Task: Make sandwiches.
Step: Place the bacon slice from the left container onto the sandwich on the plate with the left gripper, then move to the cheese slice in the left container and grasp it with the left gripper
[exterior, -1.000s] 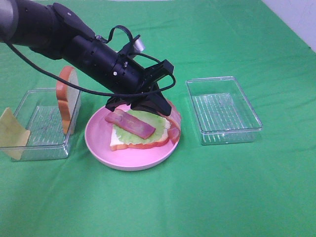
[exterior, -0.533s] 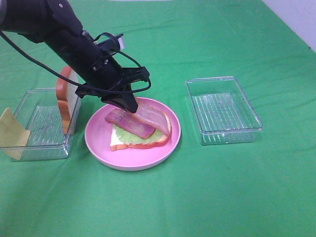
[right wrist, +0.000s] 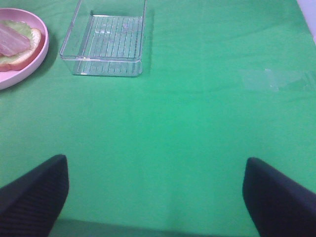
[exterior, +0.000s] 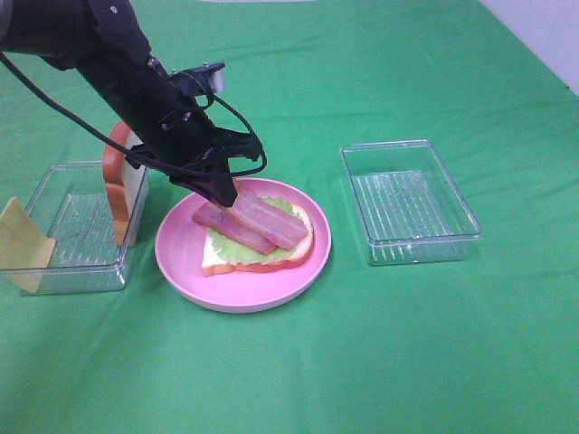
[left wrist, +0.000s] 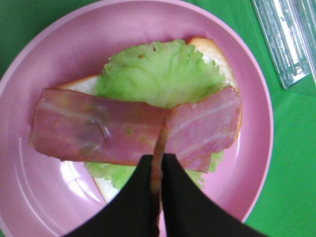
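Note:
On the pink plate (exterior: 176,258) lies a white bread slice (exterior: 213,261) with orange-brown crust, topped by a pale-green lettuce leaf (exterior: 242,247) and a bacon strip (exterior: 217,221). My left gripper (exterior: 226,193) is shut on the end of a second bacon strip (exterior: 273,222), which rests across the lettuce beside the first. In the left wrist view the gripper (left wrist: 157,170) pinches that strip (left wrist: 205,123) next to the first strip (left wrist: 94,126) over the lettuce (left wrist: 158,74). My right gripper (right wrist: 155,197) is open and empty over bare cloth.
A second bread slice (exterior: 122,176) stands upright in the clear left tray (exterior: 77,231). A yellow cheese square (exterior: 20,242) leans at that tray's left end. An empty clear tray (exterior: 409,201) sits right of the plate and also shows in the right wrist view (right wrist: 106,39).
My left arm swung back left from the plate's right side. It dragged the second bacon strip from the right rim onto the lettuce and lowered it beside the first.

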